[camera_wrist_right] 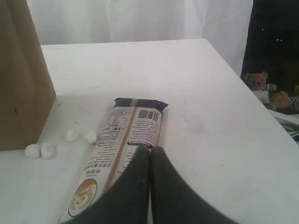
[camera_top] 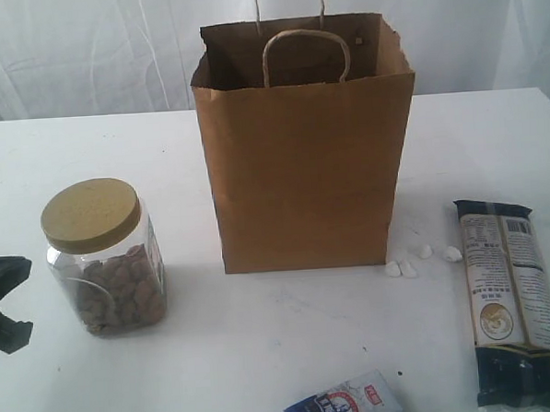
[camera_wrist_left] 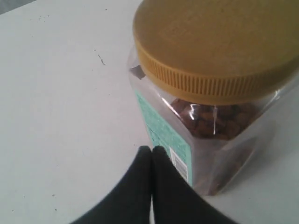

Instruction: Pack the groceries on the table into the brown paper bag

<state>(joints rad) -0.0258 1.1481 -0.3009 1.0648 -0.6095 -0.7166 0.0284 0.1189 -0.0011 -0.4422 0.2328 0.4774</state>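
Left fingers [camera_wrist_left: 140, 182] and right fingers [camera_wrist_right: 161, 186] are pressed shut, empty; the left must open wide to straddle the jar [camera_wrist_left: 205, 116].

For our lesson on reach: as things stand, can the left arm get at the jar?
Probably yes. The left gripper is close beside the jar, with only bare table between them. It is shut, though, so it must open first.
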